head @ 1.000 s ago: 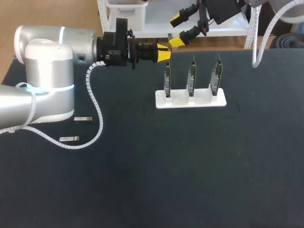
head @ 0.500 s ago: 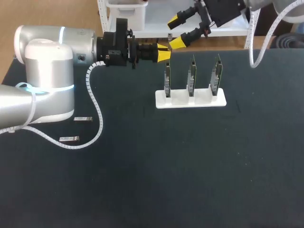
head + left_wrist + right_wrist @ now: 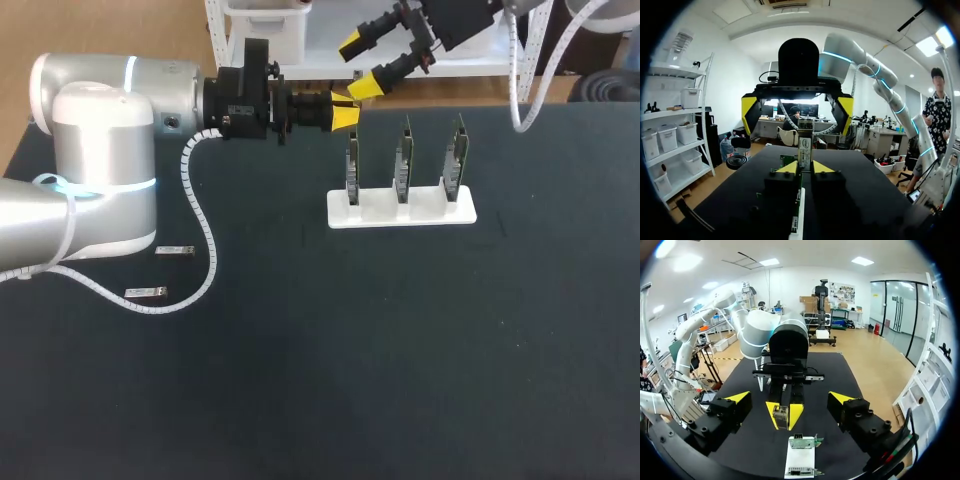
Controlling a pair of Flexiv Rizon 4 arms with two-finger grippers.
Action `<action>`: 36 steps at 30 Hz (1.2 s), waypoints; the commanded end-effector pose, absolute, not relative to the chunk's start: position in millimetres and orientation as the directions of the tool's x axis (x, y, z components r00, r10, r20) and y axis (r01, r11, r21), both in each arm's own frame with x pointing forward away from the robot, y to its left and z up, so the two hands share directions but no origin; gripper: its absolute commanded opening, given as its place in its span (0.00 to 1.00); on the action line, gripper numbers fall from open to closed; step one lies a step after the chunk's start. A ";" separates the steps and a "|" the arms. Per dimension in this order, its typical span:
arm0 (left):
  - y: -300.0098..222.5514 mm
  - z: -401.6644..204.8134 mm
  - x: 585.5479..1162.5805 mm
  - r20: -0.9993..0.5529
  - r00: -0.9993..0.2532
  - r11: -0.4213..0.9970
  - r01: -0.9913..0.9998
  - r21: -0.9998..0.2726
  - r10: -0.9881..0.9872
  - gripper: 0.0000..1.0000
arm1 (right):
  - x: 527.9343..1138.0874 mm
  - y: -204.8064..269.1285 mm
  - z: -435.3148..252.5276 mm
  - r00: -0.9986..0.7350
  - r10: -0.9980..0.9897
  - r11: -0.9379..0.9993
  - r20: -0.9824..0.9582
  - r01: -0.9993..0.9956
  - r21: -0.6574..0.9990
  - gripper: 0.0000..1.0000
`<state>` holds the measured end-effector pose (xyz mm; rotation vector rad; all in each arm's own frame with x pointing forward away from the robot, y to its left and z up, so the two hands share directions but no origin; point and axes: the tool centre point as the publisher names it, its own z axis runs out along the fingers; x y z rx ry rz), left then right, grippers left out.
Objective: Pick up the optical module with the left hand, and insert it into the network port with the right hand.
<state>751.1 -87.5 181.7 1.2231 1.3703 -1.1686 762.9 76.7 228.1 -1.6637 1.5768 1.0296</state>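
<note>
Two spare modules (image 3: pixel 146 293) are laid at near left on the black table (image 3: pixel 400 350). Farther back, three circuit boards (image 3: pixel 403 160) are held upright in a white rack (image 3: pixel 400 213). Behind its left end, the optical module (image 3: pixel 781 415) is pinched by the left gripper (image 3: pixel 347 111). Farthest, the right gripper (image 3: pixel 360 65) is spread.

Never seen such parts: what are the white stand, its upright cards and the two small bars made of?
The white stand: probably plastic, matte and evenly white. The upright cards: apparently green circuit board carrying dark parts. The small bars: likely metal, grey with a dull sheen.
</note>
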 end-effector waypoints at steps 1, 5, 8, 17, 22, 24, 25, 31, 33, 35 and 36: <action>-87.1 181.8 751.8 -0.990 -0.074 0.050 0.996 -0.069 0.116 0.00 | 763.6 80.0 225.2 -0.023 -0.516 -0.097 -0.856 -0.992 0.085 1.00; -87.1 181.8 751.8 -0.990 -0.074 0.050 0.996 -0.069 0.116 0.00 | 760.8 79.3 223.1 -0.038 -0.523 -0.084 -0.851 -0.992 0.095 1.00; -87.1 181.8 751.8 -0.990 -0.074 0.050 0.996 -0.069 0.116 0.00 | 758.8 77.9 222.2 -0.045 -0.523 -0.077 -0.851 -0.992 0.100 1.00; -87.1 181.8 751.8 -0.990 -0.074 0.050 0.996 -0.069 0.116 0.00 | 754.6 76.0 221.9 -0.055 -0.527 -0.070 -0.848 -0.992 0.107 1.00; -87.1 181.8 751.8 -0.990 -0.074 0.050 0.996 -0.069 0.116 0.00 | 752.2 73.9 221.6 -0.058 -0.534 -0.067 -0.844 -0.992 0.111 1.00; -87.1 181.8 751.8 -0.990 -0.074 0.050 0.996 -0.069 0.116 0.00 | 751.5 72.4 221.3 -0.063 -0.534 -0.061 -0.843 -0.992 0.113 1.00; -87.1 181.8 751.8 -0.990 -0.074 0.050 0.996 -0.069 0.116 0.00 | 751.2 71.8 221.1 -0.064 -0.535 -0.059 -0.842 -0.992 0.113 1.00; -87.1 181.8 751.8 -0.990 -0.074 0.050 0.996 -0.069 0.116 0.00 | 750.3 70.2 220.1 -0.067 -0.541 -0.053 -0.838 -0.992 0.114 0.00; -87.1 181.8 751.8 -0.990 -0.074 0.050 0.996 -0.069 0.116 0.00 | 750.2 70.6 220.1 -0.067 -0.540 -0.056 -0.839 -0.992 0.115 0.00; -87.1 181.8 751.8 -0.990 -0.074 0.050 0.996 -0.069 0.116 0.00 | 750.2 71.0 220.0 -0.065 -0.540 -0.058 -0.839 -0.992 0.115 0.00; -87.1 181.8 751.8 -0.990 -0.074 0.050 0.996 -0.069 0.116 0.00 | 750.2 71.1 220.0 -0.065 -0.540 -0.059 -0.839 -0.992 0.114 0.00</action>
